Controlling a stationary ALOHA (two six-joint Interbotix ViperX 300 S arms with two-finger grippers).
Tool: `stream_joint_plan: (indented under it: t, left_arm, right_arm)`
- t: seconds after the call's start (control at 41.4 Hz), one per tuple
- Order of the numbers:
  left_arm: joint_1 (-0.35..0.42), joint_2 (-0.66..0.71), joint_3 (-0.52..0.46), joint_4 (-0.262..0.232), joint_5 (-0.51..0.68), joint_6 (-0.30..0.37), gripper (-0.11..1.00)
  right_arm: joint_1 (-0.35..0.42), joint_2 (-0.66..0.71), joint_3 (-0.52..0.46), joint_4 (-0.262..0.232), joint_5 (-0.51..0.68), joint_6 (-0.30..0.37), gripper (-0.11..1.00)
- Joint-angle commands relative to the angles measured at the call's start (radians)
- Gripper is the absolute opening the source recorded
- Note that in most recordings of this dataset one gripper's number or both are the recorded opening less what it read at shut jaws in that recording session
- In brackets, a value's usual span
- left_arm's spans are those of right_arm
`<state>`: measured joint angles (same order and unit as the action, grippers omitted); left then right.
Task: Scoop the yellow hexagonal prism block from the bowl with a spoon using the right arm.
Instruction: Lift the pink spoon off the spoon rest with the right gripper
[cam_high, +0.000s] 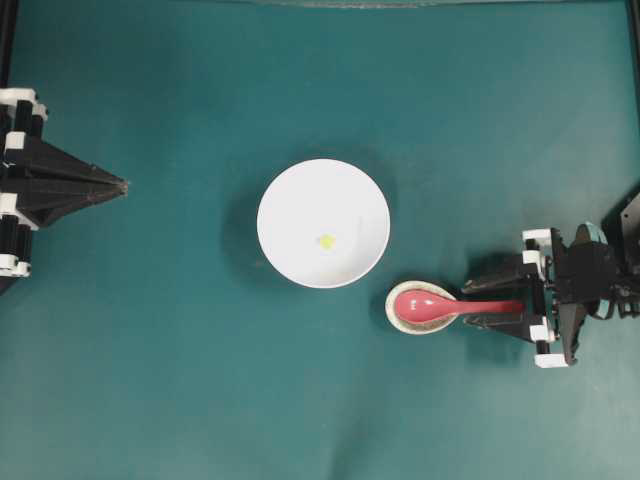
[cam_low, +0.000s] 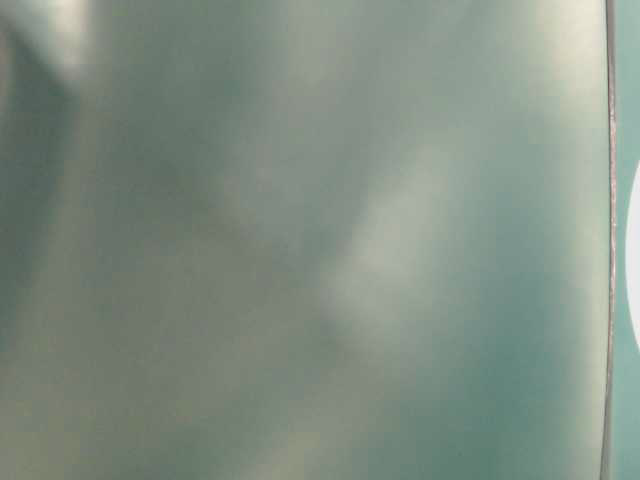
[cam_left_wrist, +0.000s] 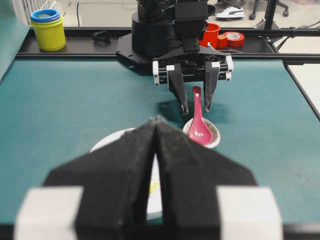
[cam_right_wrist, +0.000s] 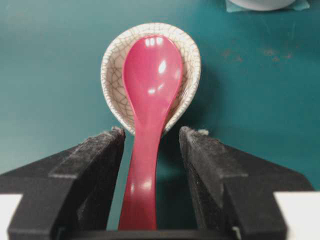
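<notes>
The white bowl (cam_high: 275, 195) sits mid-table with the tiny yellow block (cam_high: 326, 241) inside it. The pink-red spoon (cam_high: 440, 305) lies with its scoop in a small speckled spoon rest (cam_high: 400, 322), right of the bowl. My right gripper (cam_high: 475, 303) is open and straddles the spoon's handle. In the right wrist view the spoon (cam_right_wrist: 150, 85) runs between the fingers (cam_right_wrist: 100, 150), with a gap on each side. My left gripper (cam_high: 122, 185) is shut and empty at the far left. In the left wrist view it (cam_left_wrist: 156, 122) hides most of the bowl (cam_left_wrist: 107, 142).
Stacked yellow and blue cups (cam_left_wrist: 48, 27) and red tape rolls (cam_left_wrist: 225, 37) stand beyond the table's far rail. The table-level view is a blurred teal surface with a white sliver (cam_low: 634, 270) at its right edge.
</notes>
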<state>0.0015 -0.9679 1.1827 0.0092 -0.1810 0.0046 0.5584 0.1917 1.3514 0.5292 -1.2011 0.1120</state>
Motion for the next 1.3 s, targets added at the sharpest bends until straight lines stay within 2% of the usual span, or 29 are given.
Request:
stream_joint_plan:
  t: [0.0,0.29,0.556,1.281]
  left_arm:
    - [0.0,0.008,-0.015,0.003,-0.005,0.002,0.01]
    - [0.0,0.008,-0.015,0.006,-0.003,0.003,0.01]
    - [0.0,0.008,-0.015,0.006,-0.002,0.003,0.01]
    - [-0.002,0.008,-0.015,0.005,-0.002,0.005,0.01]
  right_arm:
    - [0.005,-0.009,-0.005,0.002,0.002,-0.003,0.55]
    - [0.009,-0.011,-0.005,0.0,0.008,-0.015,0.55]
    - [0.009,-0.011,-0.008,0.0,0.02,-0.061,0.55]
    - [0.009,-0.048,0.0,0.0,0.025,-0.089,0.55]
